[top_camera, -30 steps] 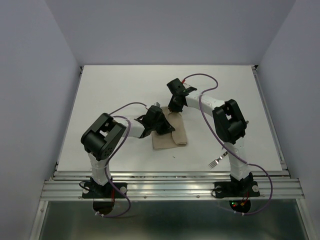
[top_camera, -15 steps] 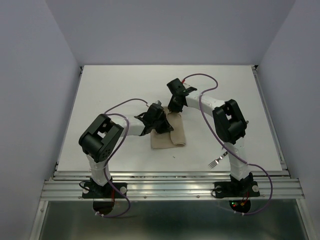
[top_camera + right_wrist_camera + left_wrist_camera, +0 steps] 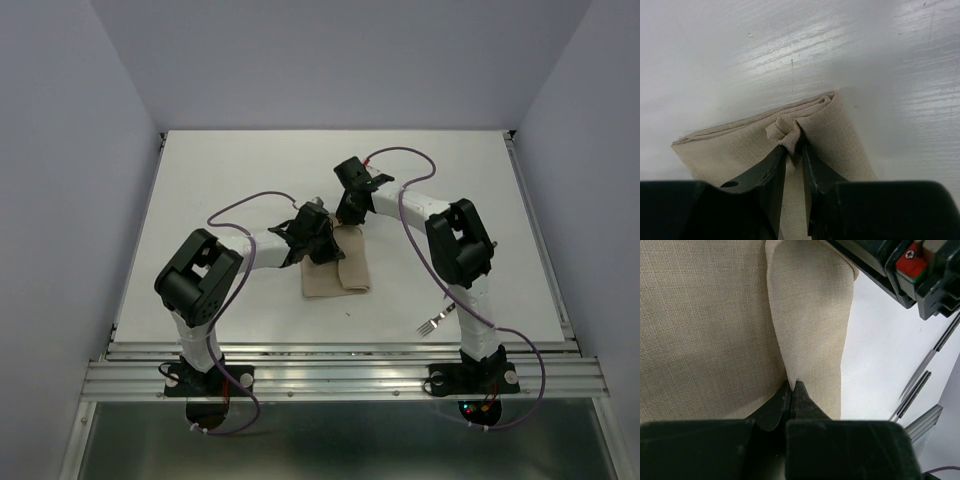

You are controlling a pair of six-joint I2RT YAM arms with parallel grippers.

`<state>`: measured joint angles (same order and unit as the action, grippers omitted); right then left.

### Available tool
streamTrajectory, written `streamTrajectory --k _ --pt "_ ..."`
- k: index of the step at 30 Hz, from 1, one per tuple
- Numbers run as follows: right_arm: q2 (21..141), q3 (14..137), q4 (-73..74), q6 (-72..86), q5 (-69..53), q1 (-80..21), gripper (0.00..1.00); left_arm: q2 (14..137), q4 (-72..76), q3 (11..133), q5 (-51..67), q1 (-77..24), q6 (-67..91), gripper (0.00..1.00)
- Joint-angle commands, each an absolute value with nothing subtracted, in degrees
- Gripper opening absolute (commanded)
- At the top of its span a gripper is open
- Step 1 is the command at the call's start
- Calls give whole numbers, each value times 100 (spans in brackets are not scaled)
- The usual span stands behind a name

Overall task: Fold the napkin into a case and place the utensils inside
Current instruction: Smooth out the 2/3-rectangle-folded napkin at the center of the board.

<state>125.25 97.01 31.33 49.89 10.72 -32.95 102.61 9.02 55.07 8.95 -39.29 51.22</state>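
The beige-tan napkin [image 3: 338,272] lies folded in layers at the middle of the table. My left gripper [image 3: 322,240] is shut on a raised fold of the napkin [image 3: 810,330] at its left part. My right gripper [image 3: 347,215] is shut on a bunched bit of the napkin's far edge [image 3: 790,135]. A fork [image 3: 437,321] lies near the right arm's base. The dark handles of the cutlery [image 3: 917,390] show at the right of the left wrist view. The knife's blade is not clear to see.
The white table [image 3: 250,180] runs back to grey walls. A metal rail [image 3: 340,350] lines the near edge. Purple cables [image 3: 400,160] loop over both arms.
The left arm has swung a little up and left over the napkin. The napkin's right edge has drawn in slightly. The right arm has hardly moved.
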Motion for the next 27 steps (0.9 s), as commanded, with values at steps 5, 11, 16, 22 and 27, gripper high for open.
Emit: streamTrajectory --k 5,11,16,22,27 --pt "12112 9431 3252 4878 1186 -3252 26 10512 861 5687 817 -3946 4966 0" --pt "11690 9413 3269 4755 1213 -3252 35 10573 923 5616 888 -3946 4966 0" --pt "11356 9439 3384 4632 1318 -3252 46 10599 949 5625 923 -3946 4966 0" --pt "10671 8861 3454 4544 1476 -3199 55 10608 940 5651 984 -3955 4948 0" --pt "9810 7666 3025 4387 1180 -3199 52 10600 923 5651 1002 -3938 4931 0"
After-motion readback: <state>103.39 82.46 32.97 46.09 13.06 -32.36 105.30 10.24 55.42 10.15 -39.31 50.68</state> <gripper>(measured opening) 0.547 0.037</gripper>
